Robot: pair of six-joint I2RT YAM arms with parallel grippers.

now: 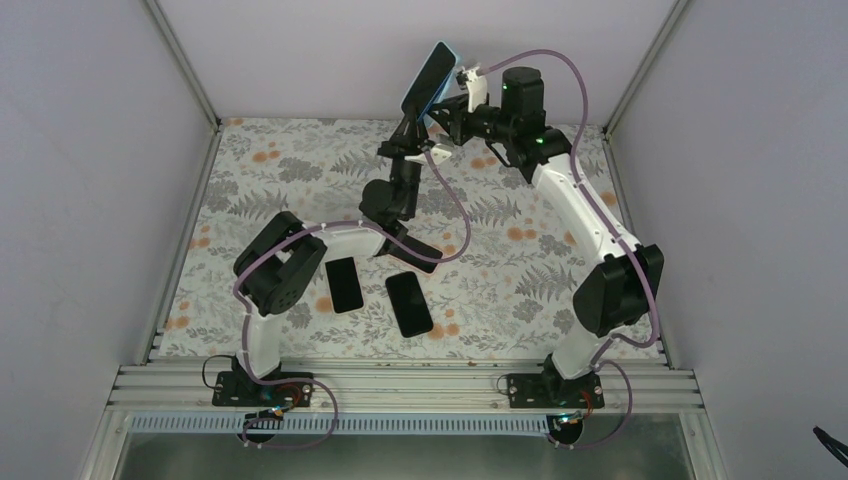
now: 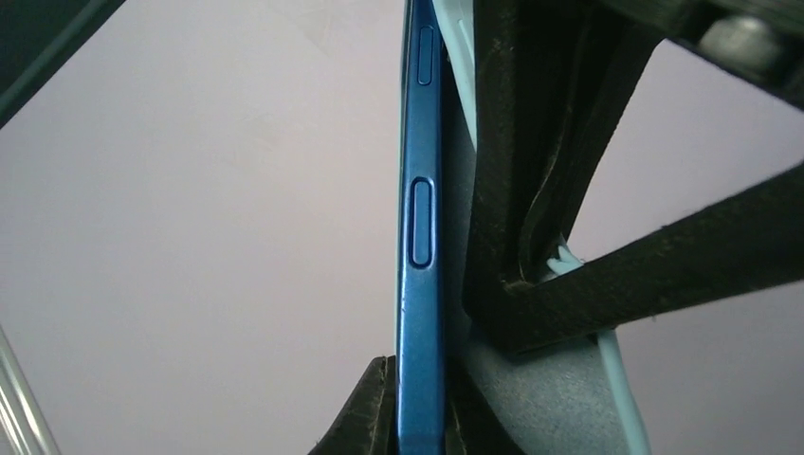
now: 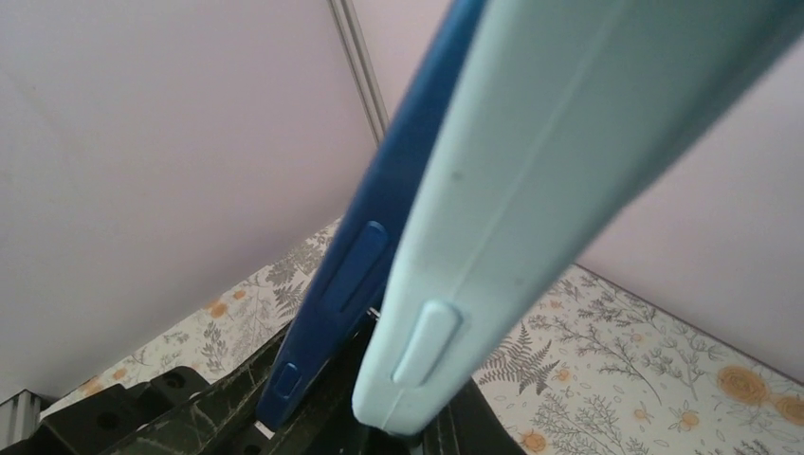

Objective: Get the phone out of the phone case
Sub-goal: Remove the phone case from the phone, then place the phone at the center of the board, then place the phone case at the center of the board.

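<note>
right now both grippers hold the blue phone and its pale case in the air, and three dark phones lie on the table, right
Yes: the top view shows three dark phones on the table. The left gripper and right gripper do hold the blue phone and its pale case in the air.

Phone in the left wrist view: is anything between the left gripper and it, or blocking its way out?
Nothing visible. The left gripper has a finger on each face of the phone. Only the phone case, held by the right gripper, lies along its back, parted from it at one end.
</note>
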